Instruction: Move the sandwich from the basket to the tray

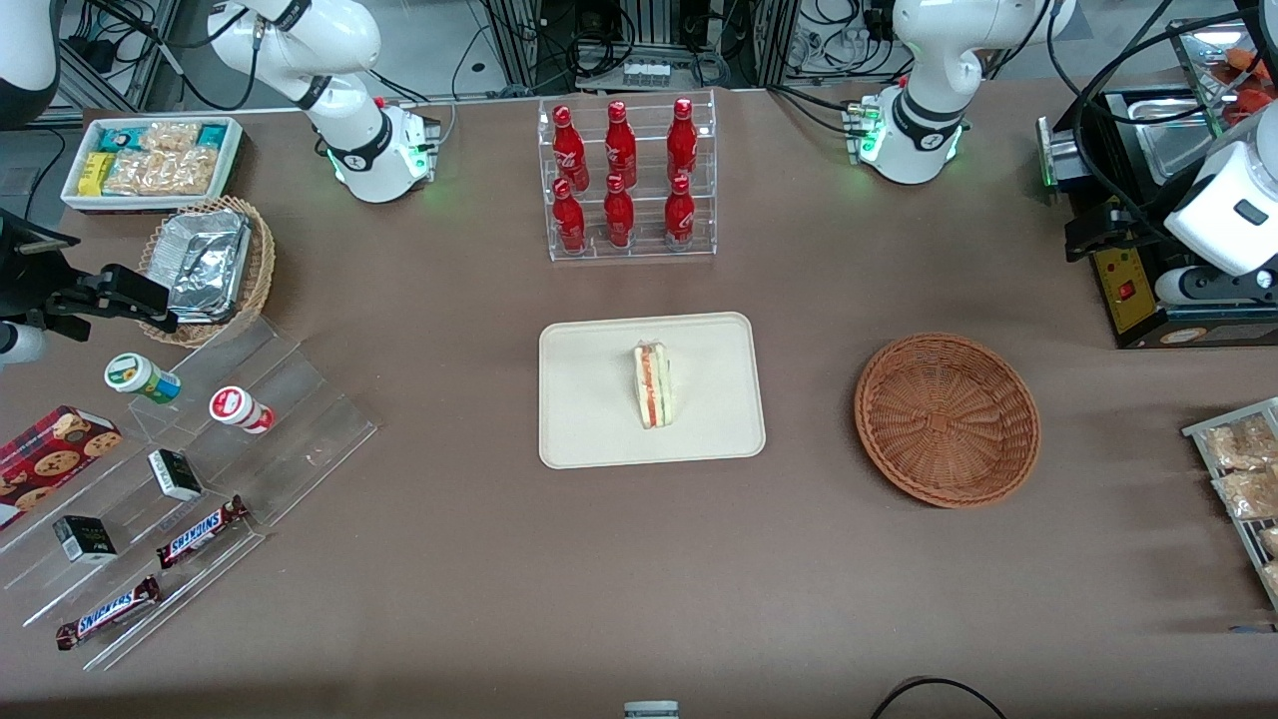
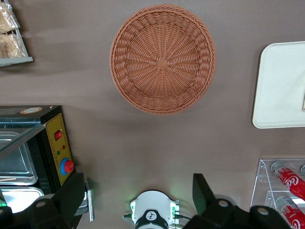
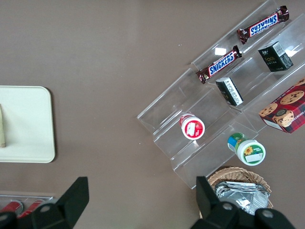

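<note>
Raised well above the counter (image 1: 619,559) at the working arm's end, the left arm's end effector (image 2: 138,200) holds nothing, its two dark fingers (image 2: 202,191) spread wide apart; in the front view its white housing and dark fingers show at the frame's edge, near 1110,235. Brown, matte and cloth-like, the counter is crossed by soft shadows. Nearest the front camera, toward the parked arm's end, clear acrylic steps (image 1: 200,469) carry Snickers bars (image 1: 200,532), small dark boxes (image 1: 175,474) and two little lidded cups (image 1: 240,409), with a red cookie box (image 1: 50,461) beside them. At the middle lies the tray (image 1: 599,419), flat, cream, round-cornered with a low rim, and the sandwich (image 1: 652,384) rests on it near its centre, a pale wrapped wedge showing red and green layers along its edge. Beside the tray, toward the working arm's end and apart from it, sits the basket (image 1: 947,419), a round shallow bowl of reddish-brown wicker woven in rings, with nothing in it. Farther from the camera, a clear tiered rack (image 1: 629,180) holds six glossy red bottles (image 1: 619,150). A lighter wicker basket of foil containers (image 1: 205,265) and a white bin of snack packets (image 1: 150,160) sit toward the parked arm's end. Past the counter's edge, cables and metal framing fill the room.
</note>
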Available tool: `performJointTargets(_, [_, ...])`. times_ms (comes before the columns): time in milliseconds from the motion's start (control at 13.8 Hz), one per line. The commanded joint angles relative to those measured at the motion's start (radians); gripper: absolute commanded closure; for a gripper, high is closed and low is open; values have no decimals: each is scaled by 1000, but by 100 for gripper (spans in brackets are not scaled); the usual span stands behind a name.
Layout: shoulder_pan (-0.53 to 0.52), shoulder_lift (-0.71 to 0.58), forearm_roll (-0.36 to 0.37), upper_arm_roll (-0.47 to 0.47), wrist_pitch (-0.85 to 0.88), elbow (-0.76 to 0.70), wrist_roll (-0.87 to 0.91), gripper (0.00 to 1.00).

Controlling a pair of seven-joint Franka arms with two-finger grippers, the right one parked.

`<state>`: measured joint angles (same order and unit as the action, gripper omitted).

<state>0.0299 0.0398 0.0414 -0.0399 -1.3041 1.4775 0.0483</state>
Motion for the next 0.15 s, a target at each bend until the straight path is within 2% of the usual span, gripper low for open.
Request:
performJointTargets(0, [10,-6,-11,14,5,7,-16,0])
performJointTargets(73, [10,-6,-11,17,5,7,-21,0])
